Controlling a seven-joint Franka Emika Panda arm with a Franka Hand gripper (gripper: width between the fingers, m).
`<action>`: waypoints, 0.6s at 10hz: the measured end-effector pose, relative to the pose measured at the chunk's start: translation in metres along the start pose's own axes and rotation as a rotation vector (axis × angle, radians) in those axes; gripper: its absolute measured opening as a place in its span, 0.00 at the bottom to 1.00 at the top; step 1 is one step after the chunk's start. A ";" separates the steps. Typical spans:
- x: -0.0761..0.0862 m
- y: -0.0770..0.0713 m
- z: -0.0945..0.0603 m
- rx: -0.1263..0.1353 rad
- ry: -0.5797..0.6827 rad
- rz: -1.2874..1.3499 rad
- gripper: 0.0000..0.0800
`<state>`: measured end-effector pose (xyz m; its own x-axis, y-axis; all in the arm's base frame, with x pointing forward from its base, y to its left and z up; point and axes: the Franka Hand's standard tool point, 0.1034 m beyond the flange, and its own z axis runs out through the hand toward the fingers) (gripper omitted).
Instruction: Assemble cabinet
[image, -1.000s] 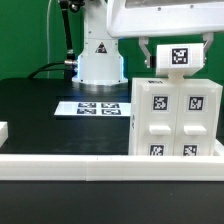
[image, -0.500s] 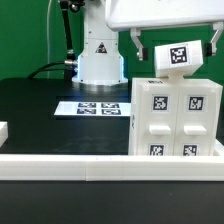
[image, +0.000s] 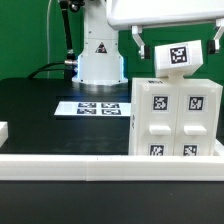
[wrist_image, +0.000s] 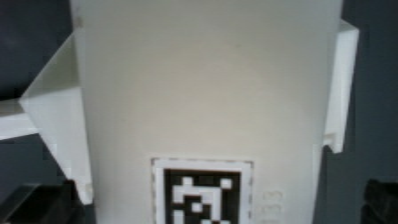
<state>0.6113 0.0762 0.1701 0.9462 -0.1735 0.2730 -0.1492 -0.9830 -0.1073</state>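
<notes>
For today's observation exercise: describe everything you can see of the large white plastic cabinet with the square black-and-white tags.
The large white plastic cabinet stands upright on the black table, at the exterior view's right, behind a low white rail. Its front shows four tagged panels in two rows. A smaller tagged white piece sits on top, tilted slightly. The open gripper straddles that piece; contact cannot be judged. The surface looks smooth and matte.

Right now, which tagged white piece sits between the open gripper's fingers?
The small white tagged panel on top of the large white cabinet box, between the gripper fingers; the four others are on its front face.
</notes>
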 end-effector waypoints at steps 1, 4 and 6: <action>0.000 0.001 0.001 -0.001 0.001 -0.001 1.00; 0.001 0.009 0.008 -0.009 0.001 0.005 1.00; 0.004 0.009 0.006 -0.008 0.002 0.006 0.96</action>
<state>0.6160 0.0674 0.1645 0.9449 -0.1791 0.2742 -0.1569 -0.9824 -0.1013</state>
